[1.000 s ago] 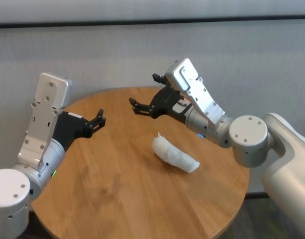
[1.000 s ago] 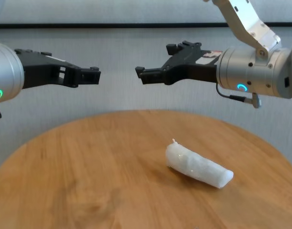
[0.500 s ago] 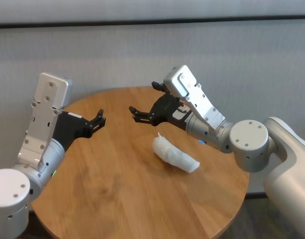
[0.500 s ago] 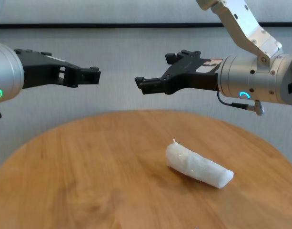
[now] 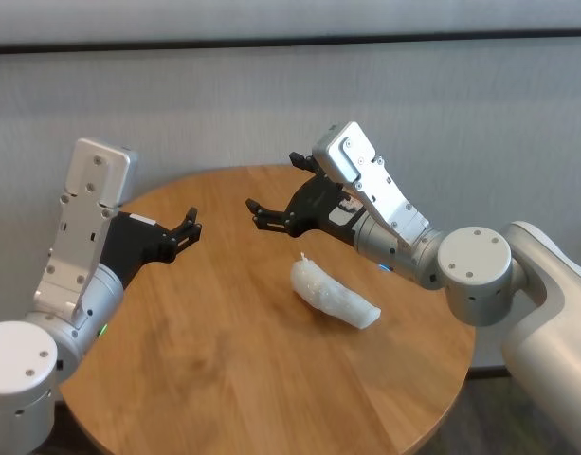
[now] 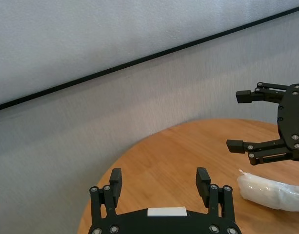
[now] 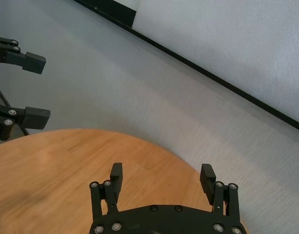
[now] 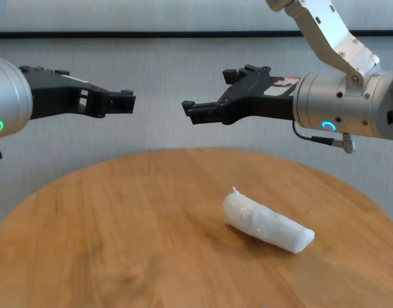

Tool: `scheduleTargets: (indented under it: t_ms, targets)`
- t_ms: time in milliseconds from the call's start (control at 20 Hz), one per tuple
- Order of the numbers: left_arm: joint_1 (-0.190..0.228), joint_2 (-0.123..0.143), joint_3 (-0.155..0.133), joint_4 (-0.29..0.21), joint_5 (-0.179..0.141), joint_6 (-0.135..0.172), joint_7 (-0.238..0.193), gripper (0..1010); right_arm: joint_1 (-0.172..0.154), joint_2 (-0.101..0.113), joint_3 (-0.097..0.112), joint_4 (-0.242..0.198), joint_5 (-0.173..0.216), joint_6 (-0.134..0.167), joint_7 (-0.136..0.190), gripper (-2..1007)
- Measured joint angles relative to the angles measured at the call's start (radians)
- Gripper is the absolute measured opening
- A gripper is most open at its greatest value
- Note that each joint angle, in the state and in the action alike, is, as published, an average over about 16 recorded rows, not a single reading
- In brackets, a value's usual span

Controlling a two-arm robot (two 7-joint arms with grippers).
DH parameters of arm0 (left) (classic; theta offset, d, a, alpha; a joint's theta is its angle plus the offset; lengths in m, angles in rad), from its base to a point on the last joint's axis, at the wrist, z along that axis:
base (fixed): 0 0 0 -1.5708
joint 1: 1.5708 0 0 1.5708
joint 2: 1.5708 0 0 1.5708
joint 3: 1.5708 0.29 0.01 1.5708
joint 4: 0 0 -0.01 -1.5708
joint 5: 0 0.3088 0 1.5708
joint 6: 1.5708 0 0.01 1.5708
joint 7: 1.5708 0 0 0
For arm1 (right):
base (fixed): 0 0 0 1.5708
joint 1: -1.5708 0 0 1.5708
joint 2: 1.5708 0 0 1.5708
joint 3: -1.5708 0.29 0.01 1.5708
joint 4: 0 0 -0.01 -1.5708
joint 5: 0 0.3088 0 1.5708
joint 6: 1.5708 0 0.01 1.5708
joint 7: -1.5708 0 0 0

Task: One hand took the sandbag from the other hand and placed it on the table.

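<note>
Over the last second only the right gripper has moved: it has dipped a little lower and shifted slightly leftward above the bench's far half, its wrist tilting down somewhat, and then eased back up a touch, fingers spread throughout.

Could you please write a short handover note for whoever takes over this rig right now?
Left pincer: open, empty, held above the table's left side.
Right pincer: open, empty, in the air above the sandbag's twisted tip.
Sandbag: lies flat on the round wooden table, right of centre, touched by neither pincer.
Done: the sandbag is on the table and released.
Left: nothing seems left to do with the sandbag itself; probably only parking both arms.
</note>
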Motion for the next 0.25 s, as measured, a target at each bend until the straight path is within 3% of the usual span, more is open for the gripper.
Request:
scheduleTargets:
  t_ms: [250]
  targets:
    - [0.0,0.0,0.0,0.0,0.0,0.0,0.0,1000,0.001,0.0,0.0,0.001,0.001,-0.002,-0.001,1001]
